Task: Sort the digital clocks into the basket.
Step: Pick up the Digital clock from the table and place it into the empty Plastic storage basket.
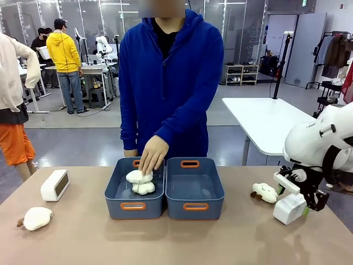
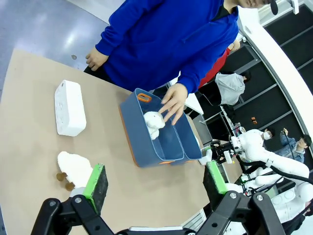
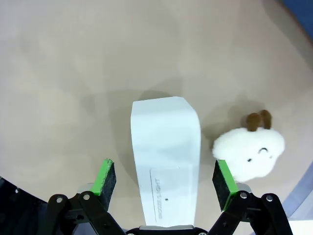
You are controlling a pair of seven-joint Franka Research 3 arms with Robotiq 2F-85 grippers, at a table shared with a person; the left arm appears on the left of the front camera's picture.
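Note:
One white digital clock (image 1: 55,185) stands at the table's left, also seen in the left wrist view (image 2: 69,107). A second clock (image 1: 289,210) lies at the right, between the fingers of my right gripper (image 1: 293,200). In the right wrist view this clock (image 3: 165,156) sits between the green pads with a gap on each side; the right gripper (image 3: 164,178) is open. My left gripper (image 2: 155,180) hangs open above the table, holding nothing. Two blue-grey baskets stand side by side mid-table; the right basket (image 1: 194,207) is empty.
The person's hand (image 1: 153,154) rests on a cream plush toy (image 1: 140,182) inside the left basket (image 1: 132,207). Another plush (image 1: 36,218) lies near the left clock. A third plush (image 1: 265,192) lies just left of the right clock, close to my right gripper.

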